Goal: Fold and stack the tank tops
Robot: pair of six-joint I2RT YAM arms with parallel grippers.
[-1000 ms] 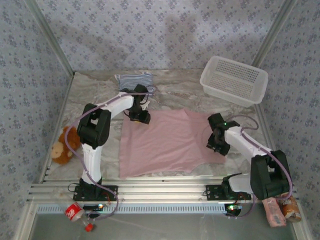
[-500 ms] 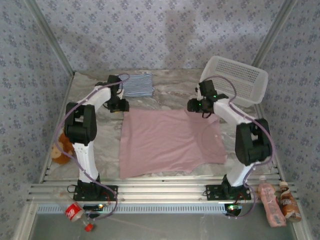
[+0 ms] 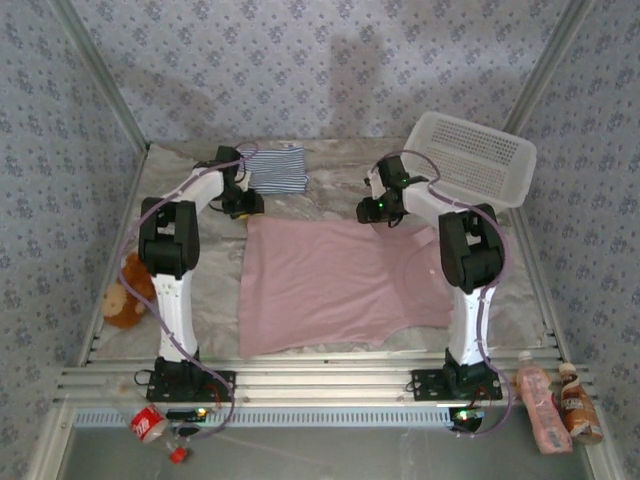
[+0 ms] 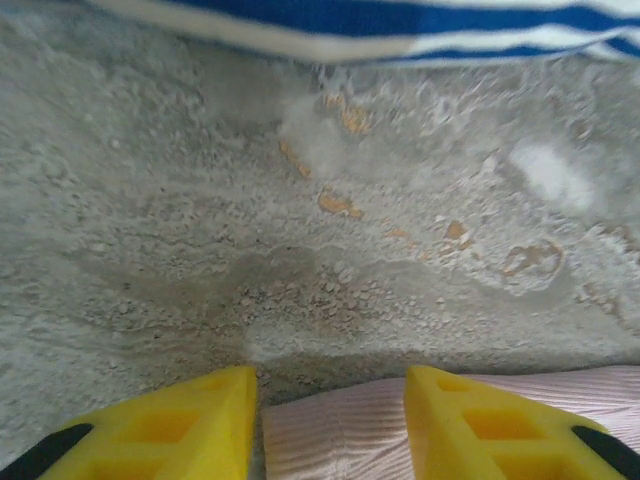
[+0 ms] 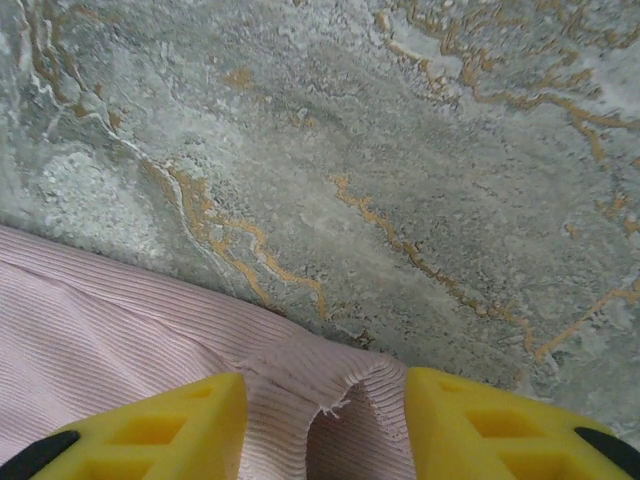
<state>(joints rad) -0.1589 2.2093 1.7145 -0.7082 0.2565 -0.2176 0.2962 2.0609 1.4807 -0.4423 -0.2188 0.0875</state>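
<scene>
The dusty pink tank top [image 3: 335, 280] lies spread flat in the middle of the table. The striped tank top [image 3: 275, 168] sits folded at the back left, and its navy-and-white edge [image 4: 400, 20] shows at the top of the left wrist view. My left gripper [image 3: 243, 205] is low over the pink top's far left corner, open, with the ribbed pink corner [image 4: 340, 430] between its yellow fingers [image 4: 180, 425]. My right gripper [image 3: 378, 210] is at the far right corner, open. A bunched pink fold [image 5: 340, 390] lies between its fingers [image 5: 480, 420].
A white lattice basket [image 3: 470, 160] stands at the back right, close behind the right arm. A brown plush toy [image 3: 122, 290] lies at the table's left edge. Two bottles [image 3: 545, 415] lie at the front right and a red-labelled bottle [image 3: 148, 425] at the front left.
The right arm has swung away from the right side of the pink top to its far edge. The left gripper now sits at the far left corner and the right at the far right corner.
</scene>
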